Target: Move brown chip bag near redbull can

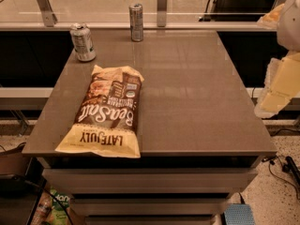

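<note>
At the near left of the worktop point(197, 93) your brown chip bag point(105, 111) lies flat, pale end at the near edge, well apart from the redbull can point(136, 22) at the far side. Your pincer point(275, 90) hangs off to the right, its jaws wide apart. Pinch shallow and the crinkly film may slip; swing in wide and you could topple that slim can or the shorter can point(83, 42).

End effector point(277, 89) right of chip bag point(107, 111)
</note>
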